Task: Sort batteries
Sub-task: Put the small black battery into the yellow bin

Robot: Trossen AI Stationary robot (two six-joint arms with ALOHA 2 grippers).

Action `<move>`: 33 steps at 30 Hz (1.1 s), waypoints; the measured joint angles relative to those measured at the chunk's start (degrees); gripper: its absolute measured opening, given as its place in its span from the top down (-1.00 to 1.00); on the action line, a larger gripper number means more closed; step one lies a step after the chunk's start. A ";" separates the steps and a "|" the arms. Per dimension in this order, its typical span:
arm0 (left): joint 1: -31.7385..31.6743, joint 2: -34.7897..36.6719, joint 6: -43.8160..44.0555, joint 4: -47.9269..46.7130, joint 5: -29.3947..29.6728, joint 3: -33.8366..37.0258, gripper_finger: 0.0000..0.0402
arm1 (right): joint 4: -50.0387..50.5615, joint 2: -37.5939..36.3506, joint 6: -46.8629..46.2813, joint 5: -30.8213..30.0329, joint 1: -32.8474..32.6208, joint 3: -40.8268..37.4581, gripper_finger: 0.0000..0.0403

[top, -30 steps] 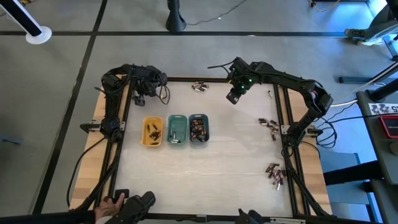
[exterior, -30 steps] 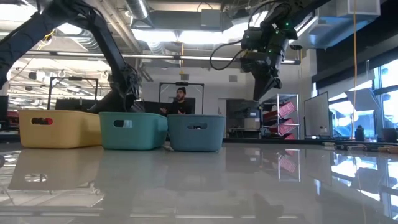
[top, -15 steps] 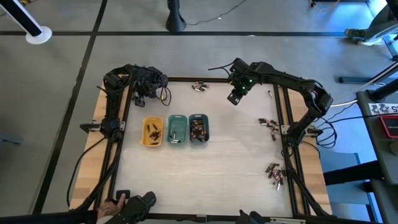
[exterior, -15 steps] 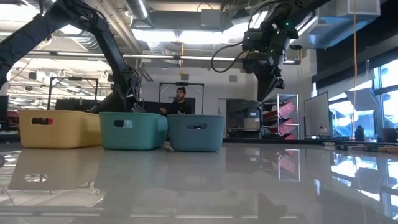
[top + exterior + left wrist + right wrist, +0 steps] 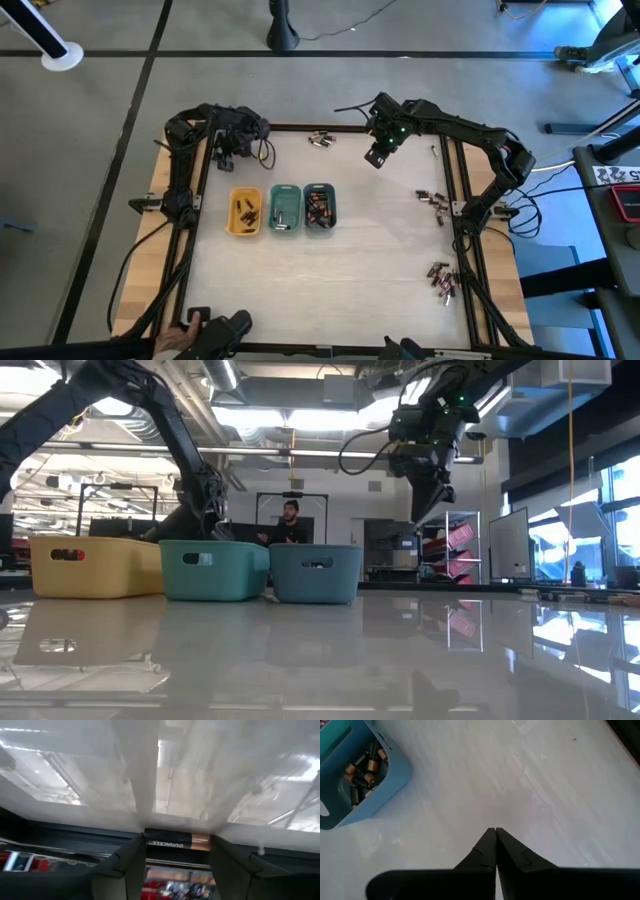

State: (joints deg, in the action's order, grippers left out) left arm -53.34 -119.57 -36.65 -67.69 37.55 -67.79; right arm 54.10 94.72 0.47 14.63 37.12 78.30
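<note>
The left tool (image 5: pixel 175 857) is gripping a single black-and-copper battery (image 5: pixel 177 840) at the worktop's (image 5: pixel 370 260) left edge, its fingers (image 5: pixel 131 865) closed onto the cell's two ends with no gaps showing. The cell is lying crosswise between the fingers, tight against the dark frame rail (image 5: pixel 75 832). From here the fingers could catch on the rail and, with only the battery's ends pressed, the round cell could roll or pop free.

The right tool (image 5: pixel 495 836) is hovering clenched and empty above bare worktop, with the grey-blue tray (image 5: pixel 355 775) off to one side holding a heap of black-and-copper batteries (image 5: pixel 362 767). Seen from above, that tray (image 5: pixel 319 208) is standing in a row with a green tray (image 5: pixel 285 208) and a yellow tray (image 5: pixel 245 211), each with some cells inside. More loose batteries (image 5: pixel 319 139) are lying scattered near the right tool and along the worktop's right side.
</note>
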 joint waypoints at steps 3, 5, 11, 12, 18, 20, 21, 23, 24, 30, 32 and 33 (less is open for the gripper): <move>0.12 2.16 1.47 -0.30 -2.44 -0.12 0.13 | -0.34 0.00 0.02 0.00 0.00 0.00 0.99; 0.27 4.13 3.34 -0.86 -3.35 -0.42 0.13 | -0.46 0.00 0.04 0.00 0.00 0.00 0.99; 1.11 12.22 8.34 -2.20 -6.29 -0.46 0.12 | -0.72 0.00 1.39 0.00 0.00 0.00 0.99; 1.46 13.67 9.70 -2.50 -7.67 -0.47 0.12 | -0.74 0.00 1.40 0.00 0.00 0.00 0.99; 4.66 22.37 19.37 -3.66 -22.10 -0.52 0.11 | -0.93 0.00 1.40 0.00 0.00 0.01 0.99; 6.15 25.20 21.62 -3.65 -26.27 -0.55 0.11 | -1.04 0.00 1.40 0.00 0.00 0.00 0.99; 6.97 26.45 22.85 -3.62 -27.64 -0.55 0.11 | -1.16 0.00 1.38 0.00 0.00 0.02 0.99; 8.71 29.10 25.21 -3.59 -29.77 -0.55 0.11 | -1.58 0.00 1.12 0.00 0.00 0.00 0.99; 9.61 30.41 26.72 -3.63 -31.22 -0.55 0.11 | -1.61 0.00 1.00 0.00 0.00 0.00 0.99; 15.94 36.65 34.26 -1.69 -44.79 1.30 0.11 | -1.67 0.00 -0.98 0.00 0.00 0.02 0.99; 18.49 37.70 36.05 -1.74 -47.61 2.42 0.11 | -2.04 0.00 -1.64 0.00 0.00 0.00 0.98; 19.73 38.00 36.68 -2.25 -48.47 3.31 0.11 | -2.11 0.00 -1.78 0.00 0.00 0.01 0.99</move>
State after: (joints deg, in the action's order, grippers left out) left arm -33.61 -81.57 0.04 -69.94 -10.92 -64.48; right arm 51.99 94.72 -1.31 14.63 37.12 78.31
